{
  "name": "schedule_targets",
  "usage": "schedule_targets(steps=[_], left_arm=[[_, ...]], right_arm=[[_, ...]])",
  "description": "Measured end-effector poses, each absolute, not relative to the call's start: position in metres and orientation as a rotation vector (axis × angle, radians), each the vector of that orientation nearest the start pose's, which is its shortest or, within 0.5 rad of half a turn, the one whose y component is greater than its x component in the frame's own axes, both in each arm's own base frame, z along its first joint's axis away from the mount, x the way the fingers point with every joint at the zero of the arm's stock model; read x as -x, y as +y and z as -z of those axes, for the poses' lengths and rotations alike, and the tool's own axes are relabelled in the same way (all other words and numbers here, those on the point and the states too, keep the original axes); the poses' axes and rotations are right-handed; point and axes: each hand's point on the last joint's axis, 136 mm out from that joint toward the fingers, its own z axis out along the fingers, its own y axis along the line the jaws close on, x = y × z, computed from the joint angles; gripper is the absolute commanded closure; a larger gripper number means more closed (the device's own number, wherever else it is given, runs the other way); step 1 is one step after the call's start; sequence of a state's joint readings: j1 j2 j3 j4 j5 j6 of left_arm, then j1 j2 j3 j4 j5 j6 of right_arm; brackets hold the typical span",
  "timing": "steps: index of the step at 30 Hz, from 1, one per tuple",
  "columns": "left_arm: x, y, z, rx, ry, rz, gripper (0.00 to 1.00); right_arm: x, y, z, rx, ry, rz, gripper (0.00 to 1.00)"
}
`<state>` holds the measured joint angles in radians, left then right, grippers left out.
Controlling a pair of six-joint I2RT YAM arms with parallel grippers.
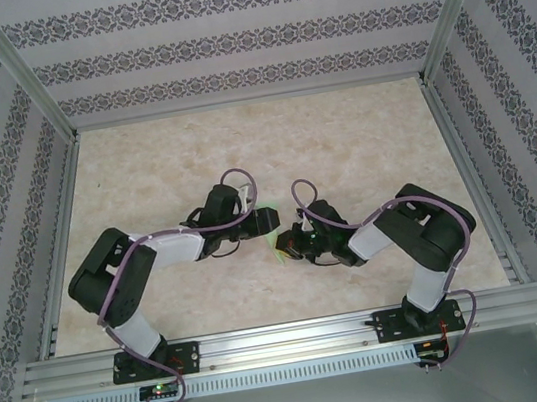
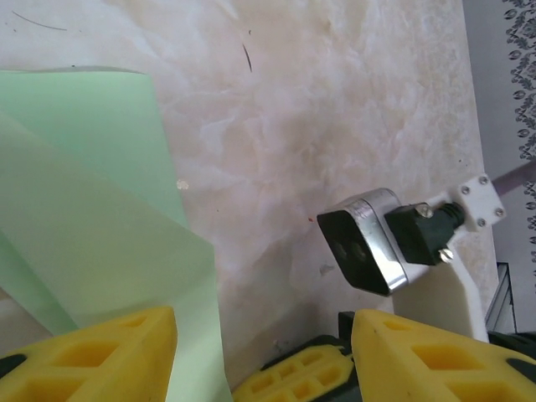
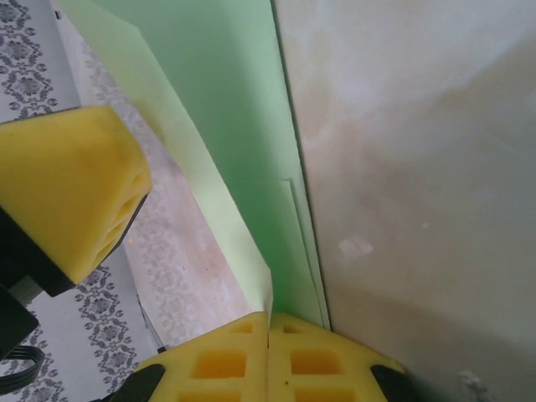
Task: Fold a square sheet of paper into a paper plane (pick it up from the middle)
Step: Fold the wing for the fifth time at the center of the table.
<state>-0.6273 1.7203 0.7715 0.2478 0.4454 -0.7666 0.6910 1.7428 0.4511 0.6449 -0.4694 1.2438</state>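
- The left pincer (image 2: 260, 327) and the right pincer (image 3: 268, 320) met nose to nose near the middle of the marbled desk (image 1: 340, 140), with both arms bent inward from their bases.
- The right pincer was clenched: in its wrist view the two yellow fingertips (image 3: 226, 360) pressed flat together, with a corner of the sheet of paper (image 3: 226, 100) nipped between them.
- The sheet was pale green and already folded. Layered edges ran along one straight side, and an upper flap rose at a slant away from the desk.
- From the right pincer's grip the paper stretched forward along the desk surface, its long edge lying against the stone-patterned top.
- The left pincer stood released, its yellow fingers (image 2: 92, 356) spread well apart with bare desk showing between them.
- In the left wrist view the green sheet lay just beside the finger on the left of that view; whether it touched that finger I could not tell.
- The right arm's wrist camera (image 2: 364, 251), a black and silver block, sat just beyond the left pincer's other finger.
- Patterned wallpaper panels (image 1: 224, 41) enclosed the desk on three sides.
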Motion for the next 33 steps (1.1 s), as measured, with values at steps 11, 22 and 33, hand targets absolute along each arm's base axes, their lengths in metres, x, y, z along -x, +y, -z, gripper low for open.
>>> schedule_targets(steps=[11, 22, 33], left_arm=[[-0.308, -0.316, -0.044, -0.098, 2.535, 1.176, 0.43], [-0.309, -0.318, -0.042, -0.126, 2.529, 1.2, 0.44], [-0.308, -0.318, -0.042, -0.137, 2.527, 1.199, 0.45]], right_arm=[[-0.237, 0.298, -0.017, -0.397, 2.617, -1.409, 0.95], [-0.237, 0.298, -0.021, -0.346, 2.665, -1.319, 0.78], [-0.232, 0.289, -0.023, -0.304, 2.714, -1.229, 0.95]])
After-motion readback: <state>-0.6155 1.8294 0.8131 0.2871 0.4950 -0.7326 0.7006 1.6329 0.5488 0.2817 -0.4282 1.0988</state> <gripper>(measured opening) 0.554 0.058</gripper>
